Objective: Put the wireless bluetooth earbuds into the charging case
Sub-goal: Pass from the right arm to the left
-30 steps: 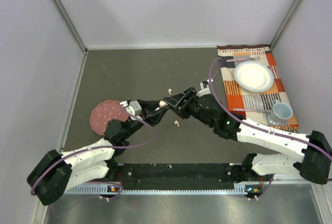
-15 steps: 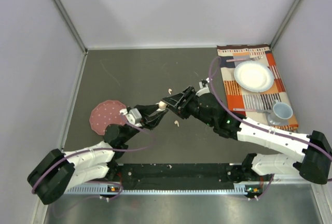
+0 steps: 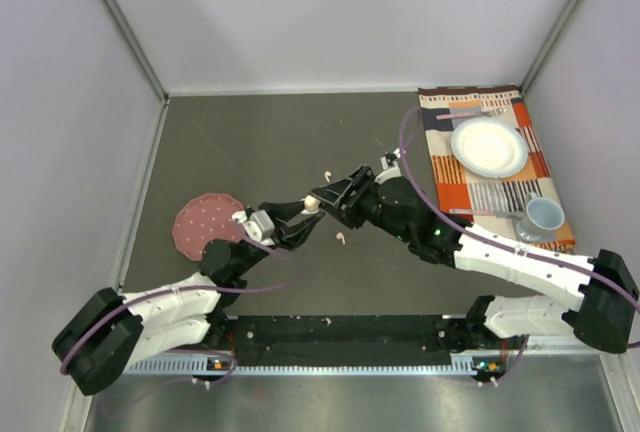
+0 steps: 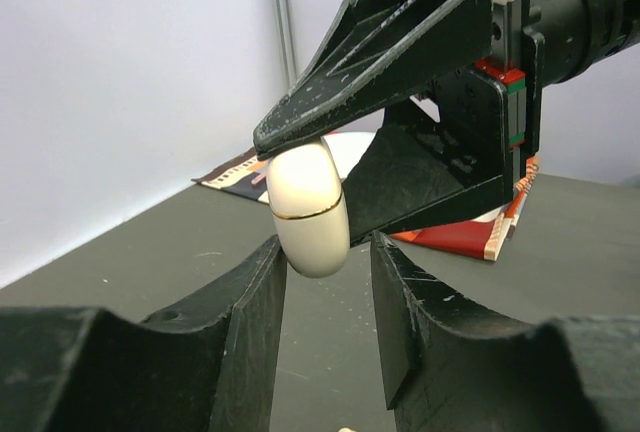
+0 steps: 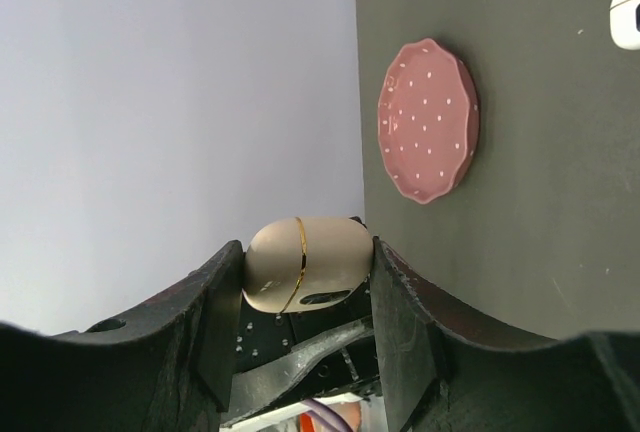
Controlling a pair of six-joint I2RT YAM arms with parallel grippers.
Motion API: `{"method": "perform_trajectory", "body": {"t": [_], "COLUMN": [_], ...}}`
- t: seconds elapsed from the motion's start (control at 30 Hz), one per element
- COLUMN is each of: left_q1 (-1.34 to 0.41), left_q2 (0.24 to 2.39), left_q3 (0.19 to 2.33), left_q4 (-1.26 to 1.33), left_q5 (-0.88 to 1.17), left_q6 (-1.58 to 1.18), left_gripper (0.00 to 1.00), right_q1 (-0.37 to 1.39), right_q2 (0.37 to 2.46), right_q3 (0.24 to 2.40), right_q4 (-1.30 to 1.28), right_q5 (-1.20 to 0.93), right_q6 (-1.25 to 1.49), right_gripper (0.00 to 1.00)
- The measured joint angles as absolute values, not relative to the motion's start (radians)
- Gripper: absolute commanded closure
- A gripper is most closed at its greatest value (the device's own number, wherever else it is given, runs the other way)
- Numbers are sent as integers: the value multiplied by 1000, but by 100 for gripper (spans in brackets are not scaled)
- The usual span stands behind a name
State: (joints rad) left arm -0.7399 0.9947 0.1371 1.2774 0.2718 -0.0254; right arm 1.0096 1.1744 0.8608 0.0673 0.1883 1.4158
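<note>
We see right gripper (image 5: 305, 252) clamped on charging case (image 4: 308, 207), left gripper (image 4: 327, 242) jaws partly apart, flanking its lower end — contact unclear, poss. touching, one earbud (image 3: 343, 239) on table (image 3: 250, 152) just nearer.

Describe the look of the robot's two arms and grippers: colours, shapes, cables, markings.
The left arm and right arm have white shells with black joints and bases; a purple cable runs along each. The left gripper and right gripper are black, with scuffed, wedge-shaped fingers.
</note>
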Motion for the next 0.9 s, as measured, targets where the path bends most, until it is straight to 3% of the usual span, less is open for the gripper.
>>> {"method": "perform_trajectory", "body": {"t": [0.47,0.73,0.9], "left_q1": [-741,-741,-741], "left_q2": [940,941,950], "left_q3": [136,136,136], "left_q4": [1270,1271,1276], "left_q5": [230,202,197], "left_q6": [-23,-23,-24], "left_gripper": [56,65,60], "right_q1": [1010,1009,1007], "right_q2": [1208,1218,1218], "right_q3": [874,880,880], "right_q4": [89,89,91], "right_q5": [155,152,151], "right_q6": [1418,1418,1418], "right_gripper": [93,93,93]}}
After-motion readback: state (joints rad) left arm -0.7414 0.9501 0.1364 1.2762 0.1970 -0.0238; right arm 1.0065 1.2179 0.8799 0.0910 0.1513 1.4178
